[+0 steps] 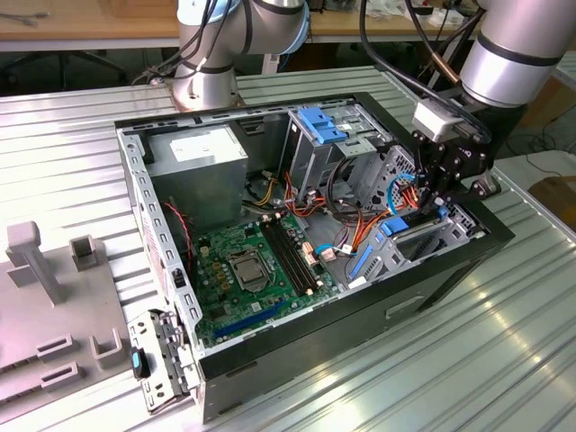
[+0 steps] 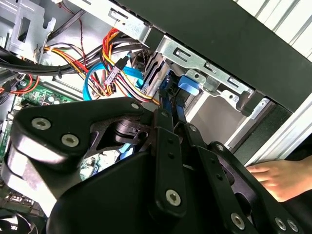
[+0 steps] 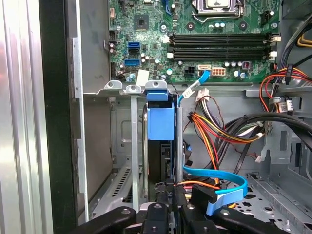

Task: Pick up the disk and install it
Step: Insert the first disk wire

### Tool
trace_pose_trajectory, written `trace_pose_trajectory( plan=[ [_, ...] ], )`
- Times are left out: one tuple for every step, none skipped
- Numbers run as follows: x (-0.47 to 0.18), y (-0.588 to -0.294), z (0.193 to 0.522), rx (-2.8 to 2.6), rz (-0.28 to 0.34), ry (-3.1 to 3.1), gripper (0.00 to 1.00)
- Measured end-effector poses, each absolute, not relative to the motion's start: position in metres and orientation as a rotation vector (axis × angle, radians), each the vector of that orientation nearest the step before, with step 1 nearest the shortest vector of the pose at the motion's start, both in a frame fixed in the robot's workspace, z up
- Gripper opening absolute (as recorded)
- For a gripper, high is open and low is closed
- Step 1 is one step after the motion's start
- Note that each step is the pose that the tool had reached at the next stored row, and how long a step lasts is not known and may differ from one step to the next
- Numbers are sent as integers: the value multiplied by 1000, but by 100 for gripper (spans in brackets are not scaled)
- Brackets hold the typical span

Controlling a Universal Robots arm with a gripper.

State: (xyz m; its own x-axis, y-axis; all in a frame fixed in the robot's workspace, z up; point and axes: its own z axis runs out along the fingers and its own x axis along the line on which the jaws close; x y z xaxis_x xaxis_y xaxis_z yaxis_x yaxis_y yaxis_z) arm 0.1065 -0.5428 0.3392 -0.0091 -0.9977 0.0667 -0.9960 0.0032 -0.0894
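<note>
Pincer (image 1: 438, 200) pinched narrow on the disk (image 3: 161, 122), upright in its bay: stiff, heavy, shock-sensitive; grip the blue frame edges.

Glossy blue plastic disk (image 3: 161, 122) carrier, matt black metal hand (image 1: 438, 200), ribbed shiny metal table (image 1: 450, 360)

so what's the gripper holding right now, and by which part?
The blue-framed grey-black metal disk, by its rear edge, standing upright in the case's drive bay slot.

disk (image 3: 161, 122) mostly hidden in its bay, gripper (image 3: 170, 204) fingertips in view at the disk
</note>
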Motion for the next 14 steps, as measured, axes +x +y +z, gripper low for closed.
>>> trace_pose_trajectory(
  plan=[
    [107, -543, 339, -2200, -173, 2214, 17],
    [107, -543, 339, -2200, -173, 2214, 17],
    [106, -543, 339, -2200, -173, 2214, 17],
    [107, -543, 339, -2200, -172, 2214, 17],
    [106, -543, 340, -2199, -171, 2213, 18],
    [107, -543, 344, -2200, -172, 2213, 24],
    [107, -543, 348, -2200, -172, 2213, 24],
    [107, -543, 351, -2200, -172, 2213, 24],
    [106, -543, 351, -2200, -172, 2213, 24],
    [107, -543, 351, -2200, -172, 2213, 24],
    [106, -543, 351, -2200, -172, 2214, 22],
    [106, -543, 351, -2200, -172, 2214, 16],
    [106, -543, 351, -2200, -172, 2213, 11],
    [106, -543, 351, -2200, -172, 2214, 11]
  ],
)
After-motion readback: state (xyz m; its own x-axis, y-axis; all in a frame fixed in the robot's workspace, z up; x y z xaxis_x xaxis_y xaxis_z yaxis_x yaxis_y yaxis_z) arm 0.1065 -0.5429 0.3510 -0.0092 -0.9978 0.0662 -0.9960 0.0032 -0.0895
